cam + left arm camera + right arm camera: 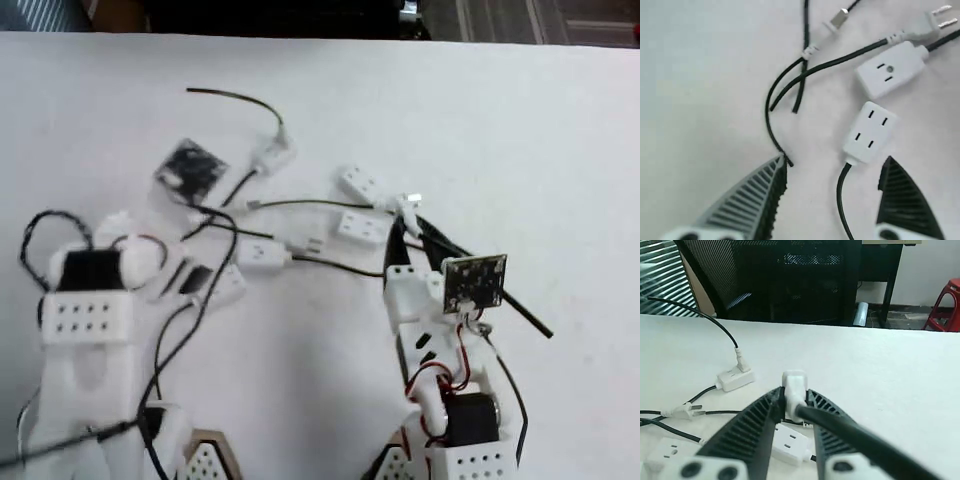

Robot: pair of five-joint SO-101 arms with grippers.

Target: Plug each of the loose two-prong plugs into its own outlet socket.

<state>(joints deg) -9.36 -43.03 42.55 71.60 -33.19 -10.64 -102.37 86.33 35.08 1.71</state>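
Observation:
My right gripper (794, 394) is shut on a white two-prong plug (793, 385) with a thick black cable, held just above a white outlet socket (788, 441). From above, that gripper (400, 236) sits beside two sockets (362, 228) (361, 183). My left gripper (835, 165) is open and low over the table, with a two-outlet socket (870, 132) lying between its fingers (765, 200). Past that lie a second socket (892, 69) and a loose plug (935, 22). Farther back, one socket (270, 153) has a plug seated in it.
Black cables (790, 85) cross the table between the sockets. The small black square at the back left is the camera board on my left arm. The table's far edge (840, 325) borders dark furniture and a red stool (945, 305). White tabletop (560, 150) spreads to the right.

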